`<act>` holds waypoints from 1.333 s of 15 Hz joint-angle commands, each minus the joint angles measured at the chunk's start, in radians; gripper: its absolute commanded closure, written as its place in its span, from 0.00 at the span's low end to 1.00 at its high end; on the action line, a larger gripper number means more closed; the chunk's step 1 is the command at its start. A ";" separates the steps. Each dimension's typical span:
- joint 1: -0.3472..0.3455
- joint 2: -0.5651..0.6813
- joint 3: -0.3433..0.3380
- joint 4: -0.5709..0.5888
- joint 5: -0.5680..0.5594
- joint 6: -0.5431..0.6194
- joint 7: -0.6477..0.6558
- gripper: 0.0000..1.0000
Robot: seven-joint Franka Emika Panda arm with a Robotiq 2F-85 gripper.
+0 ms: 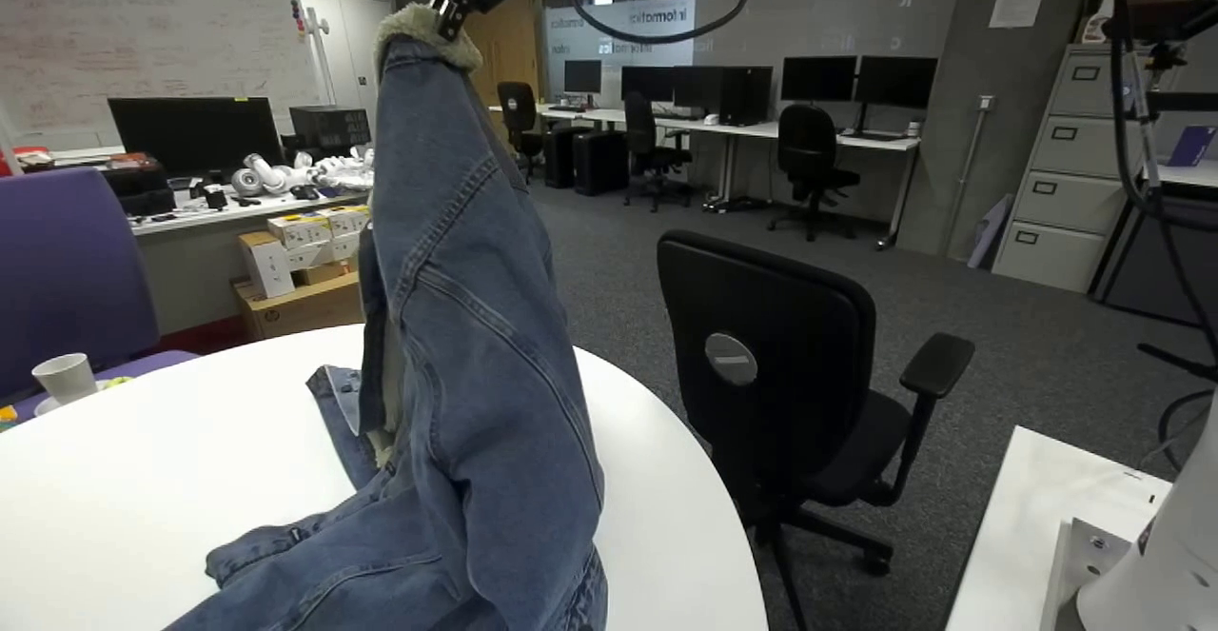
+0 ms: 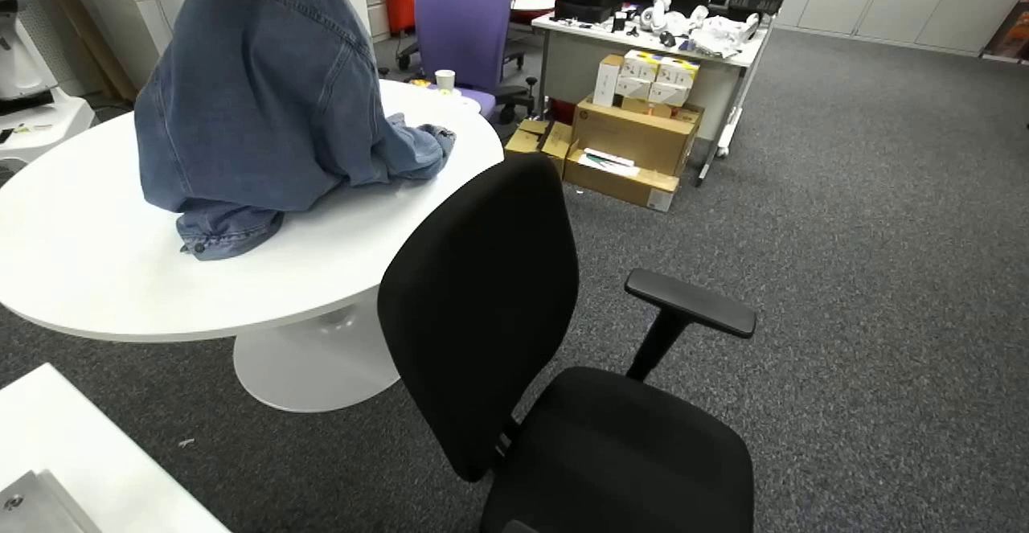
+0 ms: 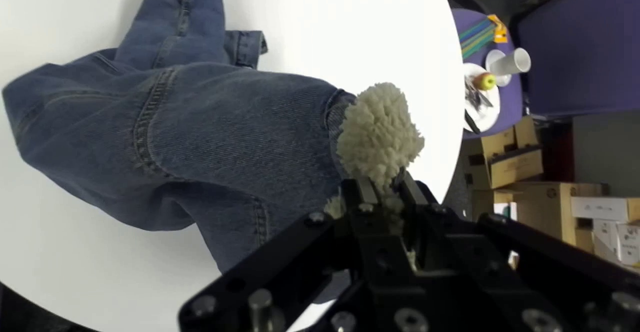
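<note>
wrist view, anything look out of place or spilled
Yes: a plate, an apple and a cup sit on the purple chair, an odd spot for them with the table beside it. The denim jacket, held by its pale fleece in the claw, bunches on the table; no spill or damage shows.

fingers (image 3: 366,197) | gripping cream fleece (image 3: 381,126) | denim jacket (image 3: 240,116) over white table (image 3: 350,26)

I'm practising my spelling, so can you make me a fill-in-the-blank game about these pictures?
The end effector grips a jacket whose denim is coloured ____.
The jacket's lower part rests on a table coloured ____.
The chair holding the cup is coloured ____.
Missing words: blue, white, purple.
</note>
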 commanded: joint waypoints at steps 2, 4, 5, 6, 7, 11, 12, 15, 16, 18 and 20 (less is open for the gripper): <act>0.001 0.138 -0.049 0.274 -0.154 0.002 0.157 0.96; -0.011 0.174 -0.078 0.328 -0.178 -0.008 0.228 0.96; -0.009 0.173 -0.098 0.312 -0.193 0.013 0.263 0.96; -0.008 0.164 -0.116 0.288 -0.205 0.029 0.293 0.96; -0.008 0.137 -0.129 0.235 -0.219 0.048 0.284 0.96; -0.027 0.071 -0.176 0.051 -0.261 0.122 0.206 0.96; -0.028 0.060 -0.185 0.017 -0.264 0.139 0.208 0.96; -0.025 0.001 -0.199 -0.118 -0.250 0.190 0.200 0.96; -0.029 -0.017 -0.194 -0.146 -0.217 0.165 0.203 0.96; -0.032 -0.051 -0.183 -0.200 -0.148 0.127 0.207 0.96; -0.056 -0.079 -0.151 -0.233 -0.113 0.114 0.222 0.96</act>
